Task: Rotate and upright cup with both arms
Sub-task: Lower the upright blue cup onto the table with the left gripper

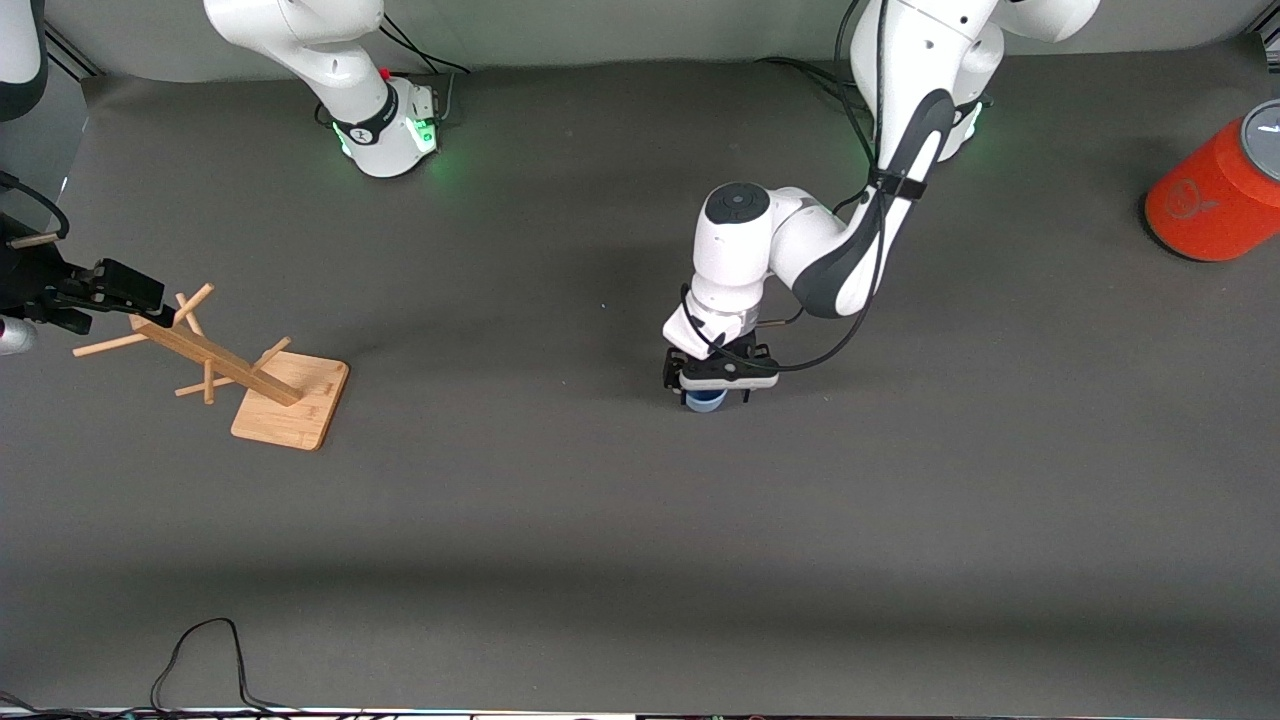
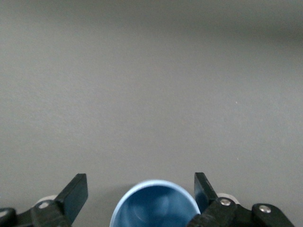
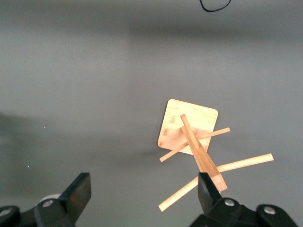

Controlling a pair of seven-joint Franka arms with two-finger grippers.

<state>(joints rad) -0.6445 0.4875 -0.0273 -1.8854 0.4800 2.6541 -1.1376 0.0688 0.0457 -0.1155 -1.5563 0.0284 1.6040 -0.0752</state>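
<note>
Cup, one, upright on the table between the spread fingers of the left gripper; bare mat all around. Right gripper, spread, waits over the single wooden rack.

The small pale-blue plastic tumbler cup is darker blue inside. The large cylindrical can is orange with a grey top, the wooden peg rack is light tan, and the flat table surface is plain dark grey.
</note>
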